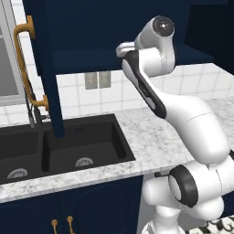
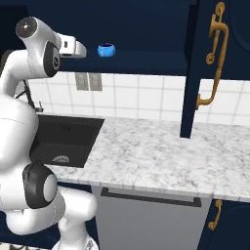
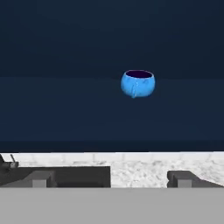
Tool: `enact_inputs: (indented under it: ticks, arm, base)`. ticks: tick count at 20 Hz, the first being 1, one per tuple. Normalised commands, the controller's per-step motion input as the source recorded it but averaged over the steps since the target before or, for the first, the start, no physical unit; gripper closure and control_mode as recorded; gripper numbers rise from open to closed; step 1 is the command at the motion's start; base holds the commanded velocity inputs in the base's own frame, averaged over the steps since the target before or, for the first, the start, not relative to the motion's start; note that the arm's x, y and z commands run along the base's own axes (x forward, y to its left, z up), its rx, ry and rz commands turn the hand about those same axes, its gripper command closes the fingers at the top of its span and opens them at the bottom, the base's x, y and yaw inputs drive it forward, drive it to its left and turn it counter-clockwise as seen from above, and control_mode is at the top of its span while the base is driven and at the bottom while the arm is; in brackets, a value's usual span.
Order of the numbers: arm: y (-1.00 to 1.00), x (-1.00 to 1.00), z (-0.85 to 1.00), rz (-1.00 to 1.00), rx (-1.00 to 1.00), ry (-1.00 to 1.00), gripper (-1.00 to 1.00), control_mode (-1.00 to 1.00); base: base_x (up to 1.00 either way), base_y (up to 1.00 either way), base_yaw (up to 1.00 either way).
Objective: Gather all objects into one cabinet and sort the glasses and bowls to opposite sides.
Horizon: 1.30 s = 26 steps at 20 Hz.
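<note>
A small bright-blue bowl (image 2: 106, 50) with a dark inside stands upright on the floor of the open navy wall cabinet (image 2: 146, 63). In the hand view the same bowl (image 3: 138, 83) sits ahead, a little right of centre and well beyond the fingertips. My gripper (image 3: 112, 179) is open, its two dark tips far apart with nothing between them. From the right base view the hand (image 2: 78, 48) hovers at the cabinet's front edge, just left of the bowl and apart from it. Both cabinet doors (image 1: 45, 68) (image 2: 193, 73) stand open.
Below the cabinet lies a speckled marble counter (image 2: 161, 151) with a black double sink (image 1: 68, 146) and a faucet (image 1: 32, 114) at its left. The open doors with brass handles (image 2: 215, 58) jut out over the counter on either side. Tiled wall with an outlet (image 2: 88, 80) behind.
</note>
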Motion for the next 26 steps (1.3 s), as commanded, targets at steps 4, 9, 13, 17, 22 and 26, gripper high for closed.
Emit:
enact_inputs:
  ticks: [4, 9, 13, 17, 22, 26]
  arm:
    - [0.0, 0.51, 0.1, -0.07, 0.0, 0.03, -1.0, -1.0]
    - [-0.15, 0.34, -0.07, -0.05, 0.0, 0.0, -1.0, -1.0]
    - [-0.17, 0.4, -0.14, -0.08, 0.01, 0.0, -1.0, -1.0]
    - [-0.09, 0.5, -0.08, -0.07, 0.03, 0.0, -1.0, -1.0]
    - [-0.27, 0.38, -0.08, -0.05, 0.06, 0.02, -1.0, -1.0]
    - [-0.11, 0.26, -0.21, -0.05, 0.05, 0.05, -1.0, -1.0]
  base:
    - [0.0, 0.0, 0.0]
    - [0.0, 0.0, 0.0]
    - [0.0, 0.0, 0.0]
    - [0.0, 0.0, 0.0]
    - [0.0, 0.0, 0.0]
    - [0.0, 0.0, 0.0]
